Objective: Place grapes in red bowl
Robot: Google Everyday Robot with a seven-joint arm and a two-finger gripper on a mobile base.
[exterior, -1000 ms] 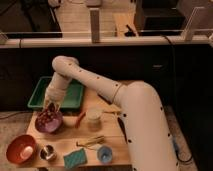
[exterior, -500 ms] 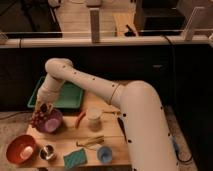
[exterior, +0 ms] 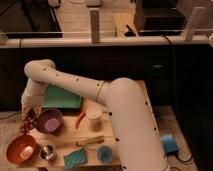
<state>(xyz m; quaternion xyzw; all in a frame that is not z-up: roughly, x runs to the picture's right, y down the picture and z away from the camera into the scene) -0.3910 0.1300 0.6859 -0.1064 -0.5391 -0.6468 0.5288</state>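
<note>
Clamped on grapes (exterior: 31, 118) with hand (exterior: 27, 120), hanging at left edge of desk (exterior: 70, 138), just left of purple bowl (exterior: 51, 121). Raised above and slightly far of red bowl (exterior: 14, 150) at near-left corner, not yet inside. Steel cup (exterior: 47, 152) just right of red bowl

Dim, warm light falls from above onto the white arm (exterior: 100, 95) and the wooden table (exterior: 95, 136), while the panel below the pale rail (exterior: 125, 41) is nearly black. The arm's upper curve takes the brightest sheen, and the steel cup (exterior: 47, 152) shows a small glint. The gripper (exterior: 28, 119), above the table's left edge just beside the purple bowl (exterior: 50, 120), is lit like the rest of the arm, pale and easy to see.
</note>
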